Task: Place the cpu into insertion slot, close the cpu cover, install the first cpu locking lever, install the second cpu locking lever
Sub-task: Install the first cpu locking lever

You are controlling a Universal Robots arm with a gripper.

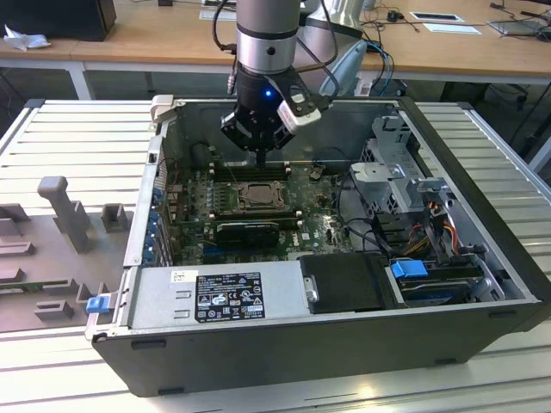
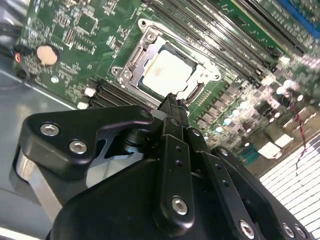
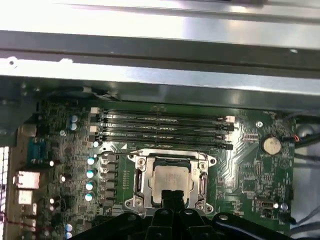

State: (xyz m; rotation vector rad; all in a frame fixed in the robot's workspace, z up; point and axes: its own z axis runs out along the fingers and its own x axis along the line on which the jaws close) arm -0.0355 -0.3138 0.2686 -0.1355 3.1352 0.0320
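First wrist view: chip point(image 3: 170, 180) sits in the socket point(image 3: 172, 161) with the cover point(image 3: 144, 184) down around it, my tool point(image 3: 172, 195) is pinched shut on nothing at the socket's edge, so I judge latching is in hand, needing precise pressing.

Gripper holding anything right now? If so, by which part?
Nothing held. The gripper is shut and empty, tip by the edge of the cpu cover, cpu seated under it.
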